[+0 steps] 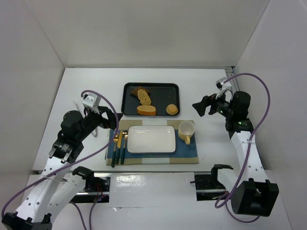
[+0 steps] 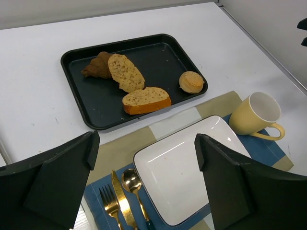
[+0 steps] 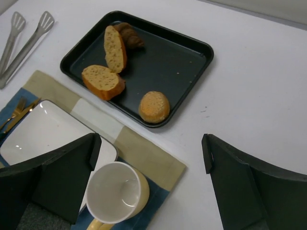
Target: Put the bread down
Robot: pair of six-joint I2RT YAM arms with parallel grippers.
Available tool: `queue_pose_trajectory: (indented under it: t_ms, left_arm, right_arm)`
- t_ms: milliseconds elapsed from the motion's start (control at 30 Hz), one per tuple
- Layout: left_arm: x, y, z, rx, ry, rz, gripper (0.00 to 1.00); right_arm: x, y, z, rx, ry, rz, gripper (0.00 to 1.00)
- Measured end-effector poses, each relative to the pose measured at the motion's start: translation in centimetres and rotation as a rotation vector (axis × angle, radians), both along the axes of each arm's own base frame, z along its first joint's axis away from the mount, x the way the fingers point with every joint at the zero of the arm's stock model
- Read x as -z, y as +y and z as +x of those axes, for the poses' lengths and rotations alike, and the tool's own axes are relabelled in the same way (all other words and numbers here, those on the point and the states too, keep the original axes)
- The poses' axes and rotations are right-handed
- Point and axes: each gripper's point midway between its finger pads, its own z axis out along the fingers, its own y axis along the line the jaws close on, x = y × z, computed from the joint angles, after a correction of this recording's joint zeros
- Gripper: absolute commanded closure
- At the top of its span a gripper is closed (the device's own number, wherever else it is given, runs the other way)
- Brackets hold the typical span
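Centrally, the bread, a flat oval slice, pale tan with dark speckles, lies in the left half of a dark rectangular tray at the far side of the table. Its far end leans against a dark brown croissant-like piece. Its near end sits just beside a thicker golden-orange loaf piece, possibly touching it. A small round bun rests apart from them near the tray's right edge.

Nearer the robot, a white rectangular plate sits bare on a blue and tan placemat, with gold cutlery to its left and a yellow cup to its right. Metal tongs lie on the table left of the tray.

Both arms hover short of the tray. The left gripper has its fingers spread wide with nothing between them, and the right gripper is likewise wide apart and carrying nothing.

Nothing has been picked up yet, so the step in hand is probably the reach and grasp, with the plate the likely destination. The left arm looks better placed. A good grasp would pinch the slice across its narrow width near the middle, keeping the fingers off the croissant piece and the loaf piece. Since the slice looks thin and crumbly, a gentle squeeze and a level carry would suit it.
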Motion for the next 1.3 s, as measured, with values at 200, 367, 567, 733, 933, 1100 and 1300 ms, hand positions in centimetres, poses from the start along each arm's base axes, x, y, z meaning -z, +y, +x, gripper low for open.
queue_pose_trajectory:
  t_ms: [200,367,567,733,933,1100,1300]
  left_arm:
    - [0.0,-0.1,-0.1,0.009,0.001,-0.001,0.00]
    - [0.0,-0.3,-0.2,0.019,0.001,-0.002,0.00]
    - [0.3,-0.4,-0.1,0.022,0.011,0.000,0.00]
    - [0.3,-0.5,-0.1,0.031,0.014,0.000,0.00]
    - [0.5,-0.8,-0.1,0.046,0.022,0.000,0.00]
    - [0.7,-0.9,-0.1,0.054,0.031,-0.001,0.24]
    - [3.4,1.3,2.4,-0.123,0.126,0.043,0.97]
  right_arm:
    - [-0.4,0.6,-1.0,-0.047,-0.019,-0.011,0.00]
    - [-1.5,0.6,-1.4,-0.072,-0.097,-0.069,0.00]
    - [0.1,0.6,-1.2,-0.097,-0.052,-0.085,0.00]
    - [1.3,1.1,-1.4,-0.135,0.000,-0.065,1.00]
    - [1.2,1.8,-1.8,-0.173,0.002,-0.044,1.00]
    - [1.0,2.1,-2.1,-0.193,0.005,-0.029,0.00]
    - [0.9,3.6,-2.3,-0.247,0.011,-0.016,0.00]
